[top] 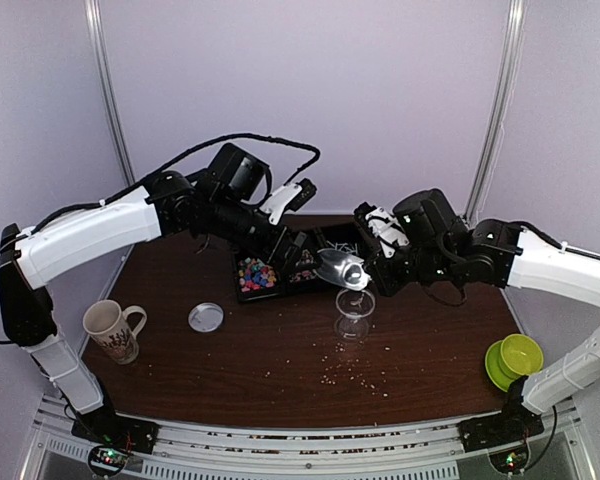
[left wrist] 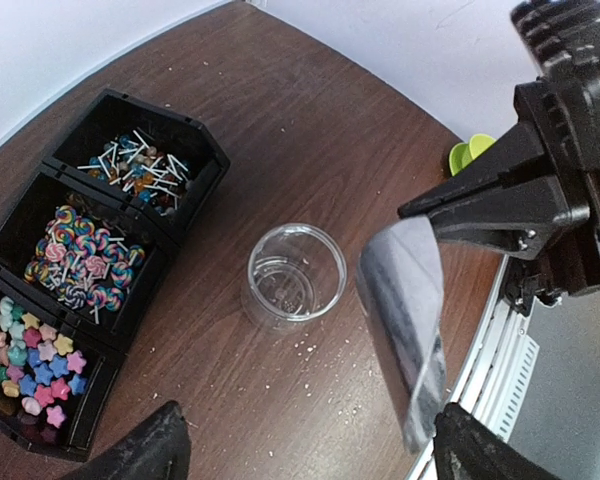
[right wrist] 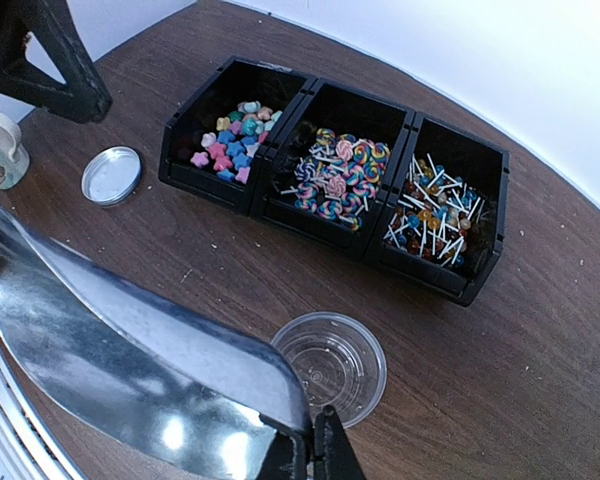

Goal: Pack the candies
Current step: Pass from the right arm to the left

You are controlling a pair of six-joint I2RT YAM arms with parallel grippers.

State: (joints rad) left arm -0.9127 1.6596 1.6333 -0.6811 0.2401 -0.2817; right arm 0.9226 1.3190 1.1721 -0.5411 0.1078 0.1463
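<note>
Metal scoop [top: 340,268] is clamped in the closed right pincer [right wrist: 315,450] and tilted just above the clear cup [top: 355,303]. Right arm reaches in from the right, elbow bent. Left arm stretches across from the left, wrist angled down. Left pincer [left wrist: 315,445] is spread wide over the tabletop [top: 280,350] near the cup. Candies [top: 257,272] lie in the black bins [right wrist: 315,215].

I read the scoop [right wrist: 120,340] as mirror-bright polished metal, the cup [right wrist: 332,362] as clear glossy plastic. Far side, three matt black plastic bins [right wrist: 315,222], star candies [right wrist: 230,140] inside looking pastel and matt. Silvery metal lid [right wrist: 111,176] on the left. The table [right wrist: 540,330] is dark, smooth wood grain.
</note>
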